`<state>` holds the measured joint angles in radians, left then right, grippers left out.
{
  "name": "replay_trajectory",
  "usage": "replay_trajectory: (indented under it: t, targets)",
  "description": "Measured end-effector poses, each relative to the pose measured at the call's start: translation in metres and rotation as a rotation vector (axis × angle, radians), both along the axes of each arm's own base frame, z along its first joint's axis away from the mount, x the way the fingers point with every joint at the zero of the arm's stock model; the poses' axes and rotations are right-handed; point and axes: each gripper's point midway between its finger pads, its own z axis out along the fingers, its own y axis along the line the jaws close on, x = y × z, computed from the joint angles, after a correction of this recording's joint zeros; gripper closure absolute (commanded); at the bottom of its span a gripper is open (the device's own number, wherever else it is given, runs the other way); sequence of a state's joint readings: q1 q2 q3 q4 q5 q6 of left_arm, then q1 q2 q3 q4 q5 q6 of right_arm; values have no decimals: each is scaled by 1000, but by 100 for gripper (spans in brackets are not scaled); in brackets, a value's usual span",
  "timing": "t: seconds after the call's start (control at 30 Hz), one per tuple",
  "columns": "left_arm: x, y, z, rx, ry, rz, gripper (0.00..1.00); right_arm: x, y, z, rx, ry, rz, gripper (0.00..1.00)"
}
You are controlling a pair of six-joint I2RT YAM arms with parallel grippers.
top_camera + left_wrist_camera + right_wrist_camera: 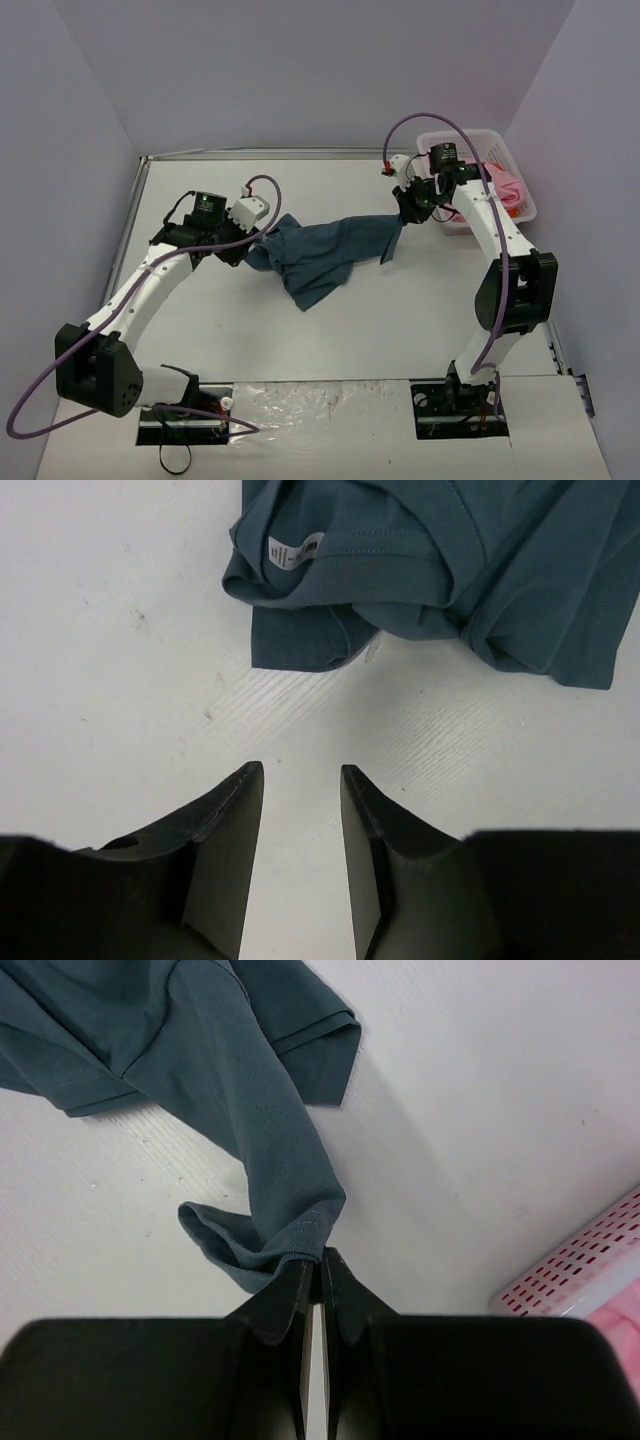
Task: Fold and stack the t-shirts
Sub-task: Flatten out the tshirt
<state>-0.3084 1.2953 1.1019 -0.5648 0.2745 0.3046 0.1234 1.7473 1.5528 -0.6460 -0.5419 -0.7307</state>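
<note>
At mid-table: found dark teal t-shirt point(322, 255) crumpled, one edge pinched in the fully closed right gripper point(320, 1260). Found left gripper point(300, 775) partly open, holding nothing, just short of the collar label point(290, 550). Recommend seizing the near hem, then drawing apart to flatten. Noted pink t-shirt point(508, 186) in white lattice basket point(455, 133) (close beside right gripper; possible snag).

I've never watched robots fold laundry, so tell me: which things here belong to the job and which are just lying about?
Part of the job:
- crumpled dark teal-blue cloth t-shirt, pinched by the right gripper
- pink cloth t-shirt

Just there:
- white plastic lattice basket, holding the pink one
</note>
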Motion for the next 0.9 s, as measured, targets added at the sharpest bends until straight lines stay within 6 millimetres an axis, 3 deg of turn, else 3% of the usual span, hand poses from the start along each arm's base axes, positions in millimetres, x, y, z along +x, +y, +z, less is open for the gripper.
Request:
replay_trajectory:
  t: [0.1, 0.23, 0.3, 0.53, 0.63, 0.73, 0.8, 0.9]
  targets:
    - [1, 1, -15, 16, 37, 2, 67, -3, -2, 0, -8, 0, -5, 100]
    - [4, -5, -19, -2, 48, -9, 67, -7, -4, 6, -11, -21, -8, 100]
    - [5, -8, -21, -15, 55, -17, 59, -11, -4, 10, -9, -30, -8, 100]
    - [7, -23, -36, -70, 125, -42, 55, -46, 15, 23, 58, -38, 88, 100]
    - [15, -30, -44, -85, 164, -43, 57, -83, 53, 18, 78, -7, 244, 100]
    - [20, -35, -49, -99, 190, -45, 62, -137, 104, 5, 96, 58, 458, 100]
    - [20, -38, -50, -110, 200, -45, 65, -177, 132, 2, 124, 116, 615, 78]
    - [20, -41, -48, -127, 206, -50, 66, -205, 139, 7, 154, 168, 714, 59]
